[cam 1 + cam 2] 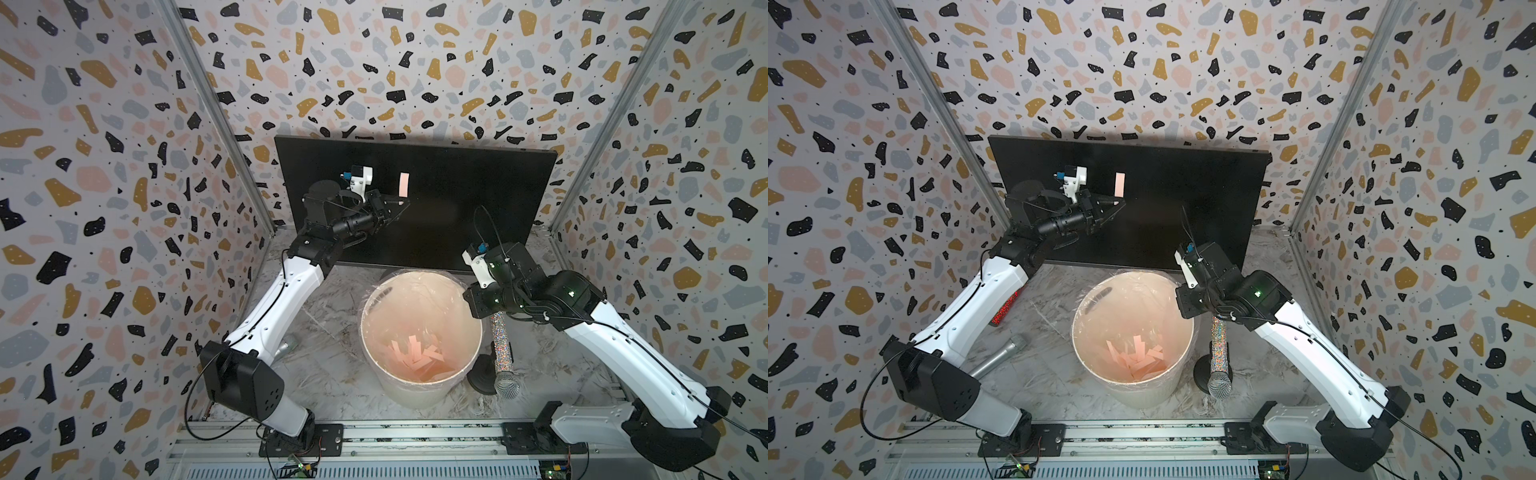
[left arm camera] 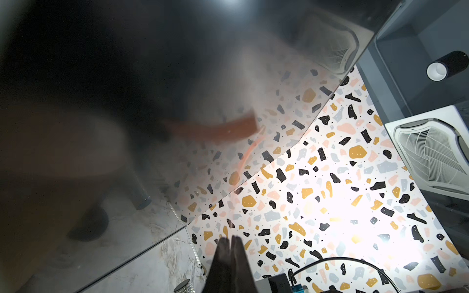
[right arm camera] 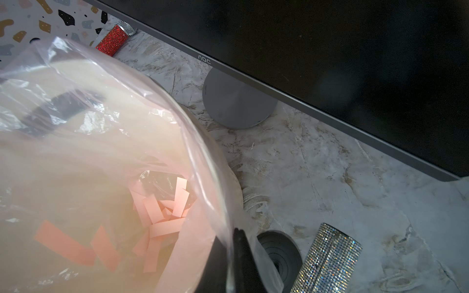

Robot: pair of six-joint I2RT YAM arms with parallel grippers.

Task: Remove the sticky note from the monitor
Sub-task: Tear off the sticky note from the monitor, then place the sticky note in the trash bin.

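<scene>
The monitor (image 1: pixel 457 195) is standing upright at the back of the marble table (image 1: pixel 332 365), and the pink sticky note (image 1: pixel 403 185) is in front of its screen, left of centre in both top views. The left gripper (image 1: pixel 400 203) is reaching in at the screen with its tips at the note's lower end; I cannot tell whether they are touching it. The left wrist view is settling the jaws: the two dark fingers (image 2: pixel 241 261) are pressing together, while the blurred orange strip on the glossy screen is only the note's reflection. The right gripper (image 3: pixel 233 238) is hiding beneath its own wrist in the top views; its wrist camera is showing it gripping the rim of the lined white bucket (image 1: pixel 415 395), where pink strips (image 3: pixel 162 215) are lying. Only that view is showing the monitor's round grey foot (image 3: pixel 236 101). A red glittered microphone (image 1: pixel 1005 307) is showing beside the left arm in a top view.
</scene>
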